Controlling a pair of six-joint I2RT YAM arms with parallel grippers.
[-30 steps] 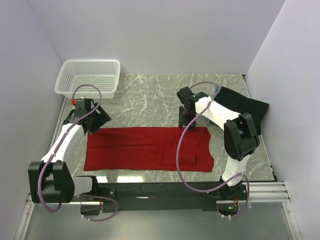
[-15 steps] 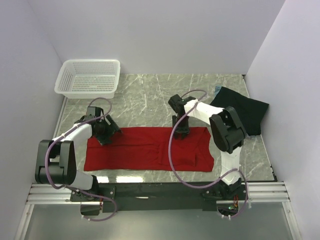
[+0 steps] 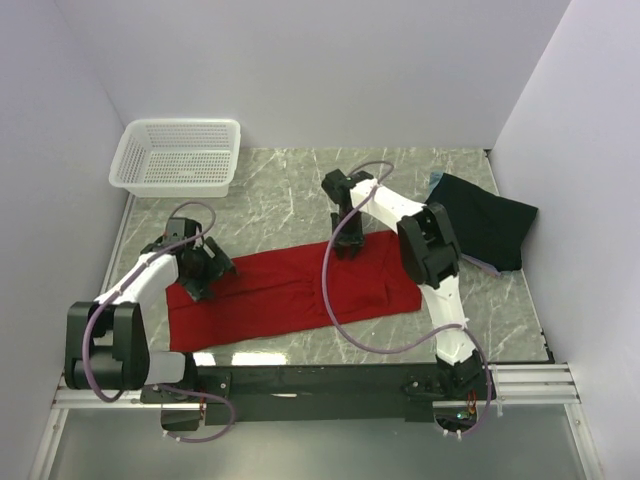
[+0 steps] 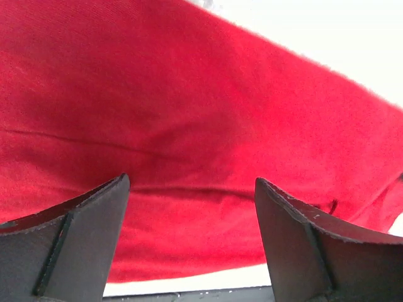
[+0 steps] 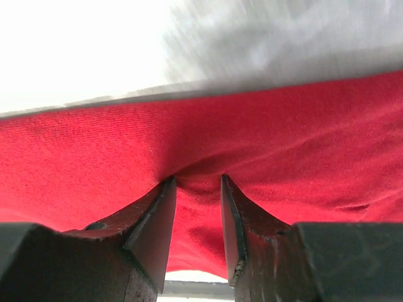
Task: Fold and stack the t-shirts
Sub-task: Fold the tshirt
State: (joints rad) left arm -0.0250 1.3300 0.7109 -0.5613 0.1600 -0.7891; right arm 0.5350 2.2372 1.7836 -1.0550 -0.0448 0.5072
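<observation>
A bright red t-shirt (image 3: 290, 295) lies as a long folded strip across the near half of the table, slanting up to the right. My right gripper (image 3: 345, 243) sits at the strip's far edge, its jaws part open around a bunched fold of the red cloth (image 5: 283, 138) in the right wrist view (image 5: 198, 179). Over the shirt's left end, my left gripper (image 3: 207, 268) stands wide open; red cloth (image 4: 189, 94) fills the left wrist view beyond its fingertips (image 4: 189, 179). A black t-shirt (image 3: 490, 222) lies at the right back, with a light blue edge (image 3: 433, 180) by it.
A white mesh basket (image 3: 185, 122) stands at the back left corner. Grey marble table (image 3: 280, 190) shows between the basket and the red shirt. White walls close in the left, back and right sides.
The right gripper moved left and away along the red shirt's far edge, dragging the cloth so the strip now slants. The left gripper came down over the shirt's left end and opened wider.
</observation>
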